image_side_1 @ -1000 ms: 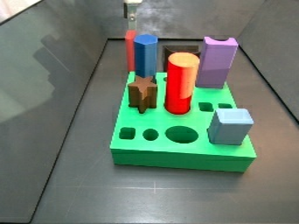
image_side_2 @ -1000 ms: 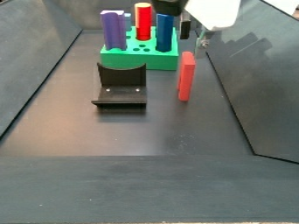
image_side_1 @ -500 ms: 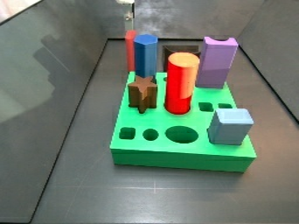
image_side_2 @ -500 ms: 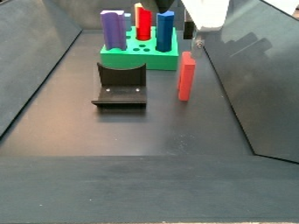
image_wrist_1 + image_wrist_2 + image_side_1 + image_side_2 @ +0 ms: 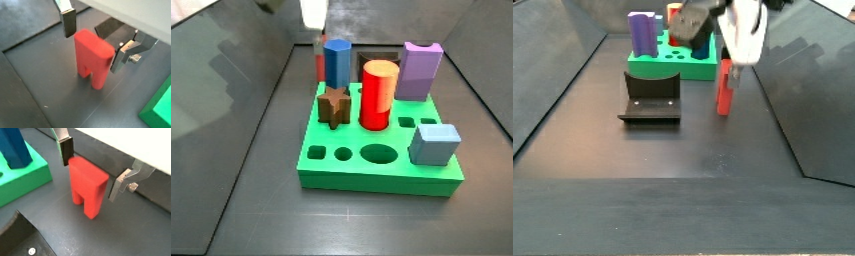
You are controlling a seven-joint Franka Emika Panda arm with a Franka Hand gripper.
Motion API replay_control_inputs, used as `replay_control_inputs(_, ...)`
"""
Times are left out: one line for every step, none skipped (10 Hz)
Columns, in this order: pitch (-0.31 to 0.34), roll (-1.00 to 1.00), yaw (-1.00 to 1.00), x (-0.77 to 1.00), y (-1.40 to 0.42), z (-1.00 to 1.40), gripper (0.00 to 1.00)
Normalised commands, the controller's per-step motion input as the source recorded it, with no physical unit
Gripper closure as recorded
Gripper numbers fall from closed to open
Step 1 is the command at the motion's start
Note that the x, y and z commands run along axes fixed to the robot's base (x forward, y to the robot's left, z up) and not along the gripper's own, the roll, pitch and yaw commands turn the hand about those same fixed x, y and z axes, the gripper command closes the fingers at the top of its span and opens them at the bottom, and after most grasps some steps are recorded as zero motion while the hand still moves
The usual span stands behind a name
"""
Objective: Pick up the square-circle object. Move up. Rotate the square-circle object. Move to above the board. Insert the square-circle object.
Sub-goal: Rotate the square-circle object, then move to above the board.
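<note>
Pick-up step: the tool (image 5: 95,41) straddles the upright square-circle object (image 5: 93,57), fingers released and apart; next, close them.

My gripper (image 5: 93,45) hangs just over the small red squared peg (image 5: 93,59), one finger on each side of its top, apart from it. The thick green slab board (image 5: 23,175) lies near beside my gripper, and the dark L-shaped fixture (image 5: 651,98) stands farther off.
</note>
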Motion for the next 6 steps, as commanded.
replay_control_inputs(-0.025,0.05,-0.04,0.02,0.03,-0.5,0.0)
replay_control_inputs(-0.023,0.06,-0.04,0.03,0.03,-0.36,0.0)
replay_control_inputs(-0.022,0.06,-0.03,0.03,0.03,-0.22,0.0)
replay_control_inputs(-0.015,0.07,-0.04,0.0,0.0,0.0,1.0)
replay_control_inputs(-0.315,0.42,0.13,-0.05,-0.12,1.0,1.0)
replay_control_inputs(-0.308,0.42,0.13,-0.05,-0.12,1.0,1.0)
